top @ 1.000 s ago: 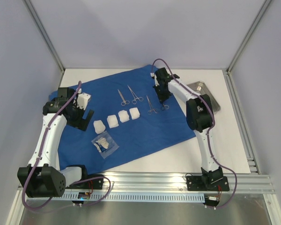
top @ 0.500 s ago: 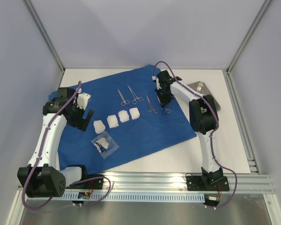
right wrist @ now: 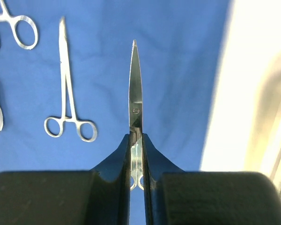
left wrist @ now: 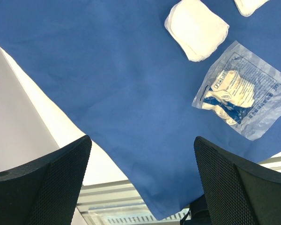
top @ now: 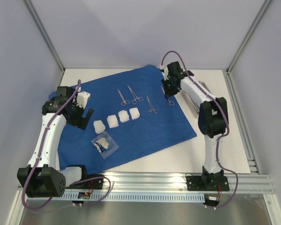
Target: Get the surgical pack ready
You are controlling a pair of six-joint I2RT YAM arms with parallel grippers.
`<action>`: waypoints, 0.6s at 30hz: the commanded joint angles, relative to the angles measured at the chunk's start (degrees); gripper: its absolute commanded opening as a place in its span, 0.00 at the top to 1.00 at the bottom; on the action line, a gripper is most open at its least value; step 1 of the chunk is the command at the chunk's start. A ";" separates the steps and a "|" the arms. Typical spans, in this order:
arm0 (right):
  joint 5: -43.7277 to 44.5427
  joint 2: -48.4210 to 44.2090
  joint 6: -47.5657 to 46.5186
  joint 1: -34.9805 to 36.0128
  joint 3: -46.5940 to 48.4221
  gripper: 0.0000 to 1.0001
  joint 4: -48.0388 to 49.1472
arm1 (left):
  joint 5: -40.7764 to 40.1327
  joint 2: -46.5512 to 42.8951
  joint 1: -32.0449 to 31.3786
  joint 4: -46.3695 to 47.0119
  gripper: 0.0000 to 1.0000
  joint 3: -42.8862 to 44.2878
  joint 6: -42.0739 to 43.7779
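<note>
White tabletop (top: 178,154), pale grey walls around. Laid flat across it: the blue drape (top: 145,131). Over the drape's right edge, scissors (right wrist: 135,93) pinched just behind the pivot by the right end effector (right wrist: 136,140), tray (right wrist: 277,108) just beyond. Best to keep the pinch firm, carry the blades level, lower gently and avoid snagging the cloth. Nearby on the drape: forceps (top: 151,105) and gauze (top: 117,119). Left end effector (left wrist: 140,140) spread wide, idle over the drape's left edge.
</note>
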 commanded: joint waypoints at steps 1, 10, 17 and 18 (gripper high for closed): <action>-1.21 -6.73 -2.08 -4.51 2.31 1.00 0.75 | 0.32 0.28 0.04 0.99 0.00 2.69 0.86; 3.63 -8.59 -11.91 -19.10 -4.98 0.99 0.13 | 5.42 4.05 0.04 0.73 0.00 5.93 2.44; 8.28 -4.20 -18.34 -21.66 -6.23 1.00 2.51 | 6.65 7.48 0.04 0.47 0.00 9.19 2.80; 8.63 -3.32 -18.35 -21.66 -5.87 0.99 2.60 | 6.56 7.83 0.04 0.55 0.00 9.46 2.71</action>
